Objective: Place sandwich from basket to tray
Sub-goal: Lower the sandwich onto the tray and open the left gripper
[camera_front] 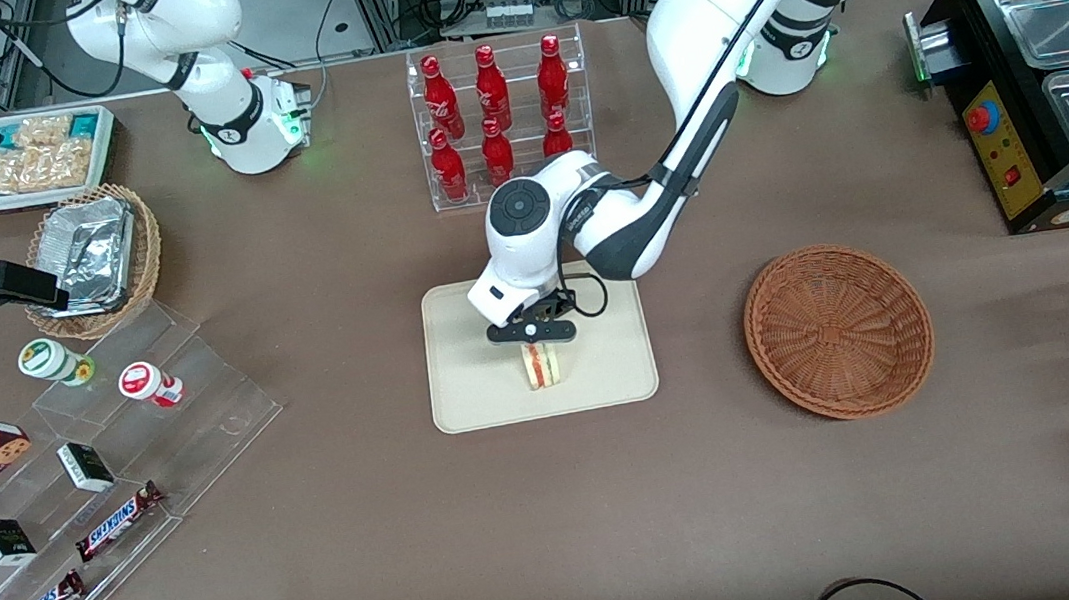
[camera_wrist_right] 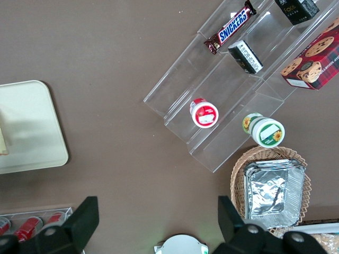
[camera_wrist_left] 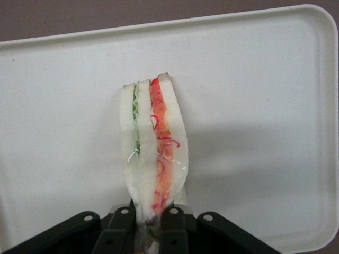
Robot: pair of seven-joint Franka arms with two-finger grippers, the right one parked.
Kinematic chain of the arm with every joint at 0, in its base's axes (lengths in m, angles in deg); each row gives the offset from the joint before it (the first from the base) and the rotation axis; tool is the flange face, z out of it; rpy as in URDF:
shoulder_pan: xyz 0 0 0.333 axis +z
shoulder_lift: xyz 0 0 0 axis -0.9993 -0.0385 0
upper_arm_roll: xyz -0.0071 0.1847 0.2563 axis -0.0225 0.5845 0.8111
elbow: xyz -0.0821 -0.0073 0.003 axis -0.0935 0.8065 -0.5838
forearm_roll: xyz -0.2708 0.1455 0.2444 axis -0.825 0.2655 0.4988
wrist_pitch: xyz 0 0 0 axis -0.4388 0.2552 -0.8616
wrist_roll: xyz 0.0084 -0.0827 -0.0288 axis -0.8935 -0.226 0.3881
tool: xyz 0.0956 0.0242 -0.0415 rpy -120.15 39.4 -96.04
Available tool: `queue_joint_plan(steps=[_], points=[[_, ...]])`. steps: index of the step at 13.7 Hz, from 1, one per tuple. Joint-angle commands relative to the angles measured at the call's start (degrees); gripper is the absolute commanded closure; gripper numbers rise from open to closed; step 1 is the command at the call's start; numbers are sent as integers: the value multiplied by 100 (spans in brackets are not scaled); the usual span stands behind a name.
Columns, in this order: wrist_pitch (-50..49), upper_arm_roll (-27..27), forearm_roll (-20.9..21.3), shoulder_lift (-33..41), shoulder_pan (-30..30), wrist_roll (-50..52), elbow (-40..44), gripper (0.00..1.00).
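Clamped between the gripper (camera_wrist_left: 147, 225) fingers, the sandwich (camera_wrist_left: 153, 143) stands on edge over the tray (camera_wrist_left: 265, 106), its long axis running straight out from the fingertips. The wrist view shows the pinch; the front view shows the wicker basket (camera_front: 838, 330) empty, toward the working arm's end.

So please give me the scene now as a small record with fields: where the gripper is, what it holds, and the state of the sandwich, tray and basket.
gripper: above the tray, fingers shut on the sandwich
sandwich: held by one end, standing on edge over the tray, cut edge with red and green filling showing
tray: on the table in front of the bottle rack
basket: beside the tray, toward the working arm's end, nothing in it
bottle rack: holds red bottles, farther from the front camera than the tray
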Motion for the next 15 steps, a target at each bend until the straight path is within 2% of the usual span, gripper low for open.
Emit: queue_joint_plan(steps=[1,4,8,11,13,15], points=[[-33,53,116,-50,-99,168,87,1],[-321,53,125,37,-90,308,157,0],[-472,140,73,607,-11,326,166,0],[-858,491,20,1135,7,326,166,0],[-1068,895,-295,1574,-2,317,157,0],[-1428,1125,-332,1934,7,265,148,0]])
